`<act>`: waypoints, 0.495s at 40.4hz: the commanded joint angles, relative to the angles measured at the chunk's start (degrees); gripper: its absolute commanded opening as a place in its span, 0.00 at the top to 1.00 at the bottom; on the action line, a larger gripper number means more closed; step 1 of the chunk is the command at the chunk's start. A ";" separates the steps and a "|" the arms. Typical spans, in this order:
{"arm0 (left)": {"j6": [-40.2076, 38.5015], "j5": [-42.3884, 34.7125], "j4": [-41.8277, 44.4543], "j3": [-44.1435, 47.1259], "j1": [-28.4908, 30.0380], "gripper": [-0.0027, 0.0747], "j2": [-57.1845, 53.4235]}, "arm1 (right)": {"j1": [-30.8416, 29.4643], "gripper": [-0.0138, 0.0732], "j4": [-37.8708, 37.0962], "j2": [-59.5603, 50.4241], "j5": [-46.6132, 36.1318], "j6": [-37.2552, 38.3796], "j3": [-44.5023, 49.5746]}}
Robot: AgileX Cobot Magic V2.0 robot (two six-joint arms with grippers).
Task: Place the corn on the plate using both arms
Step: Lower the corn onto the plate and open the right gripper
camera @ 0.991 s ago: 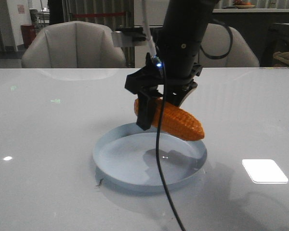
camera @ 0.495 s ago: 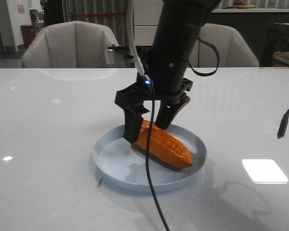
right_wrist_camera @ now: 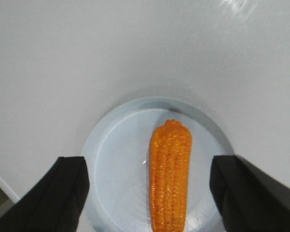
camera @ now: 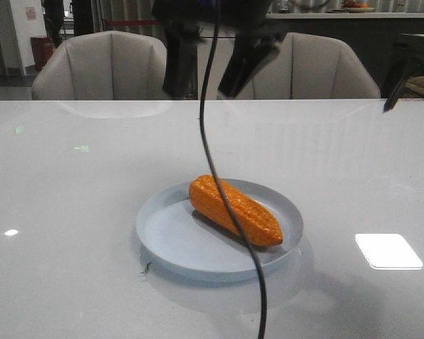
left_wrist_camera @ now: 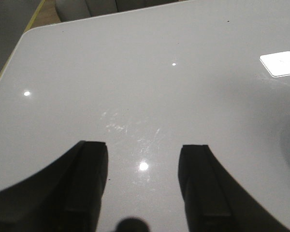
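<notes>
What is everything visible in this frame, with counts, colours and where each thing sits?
Corn: one, orange, lying on the plate, free of both grippers.
Plate: one, pale blue, on the table, centre.
Table: one, glossy white.
Chairs: two, beige, behind the table.
Cable: one, black, hanging in front of the plate.
Right gripper: one, black, open, raised above the corn.
Left gripper: one, black, open, over bare table; the plate's edge shows in the left wrist view.
</notes>
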 commanded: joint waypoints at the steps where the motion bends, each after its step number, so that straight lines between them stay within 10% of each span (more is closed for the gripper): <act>1: -0.52 -4.78 0.21 -1.60 0.15 0.45 -0.18 | -1.86 0.13 -0.47 -9.26 -2.49 0.93 -2.26; 20: -0.52 -4.78 0.21 -1.60 0.15 0.45 -0.18 | -17.34 0.13 -2.80 -37.60 -4.51 2.73 13.75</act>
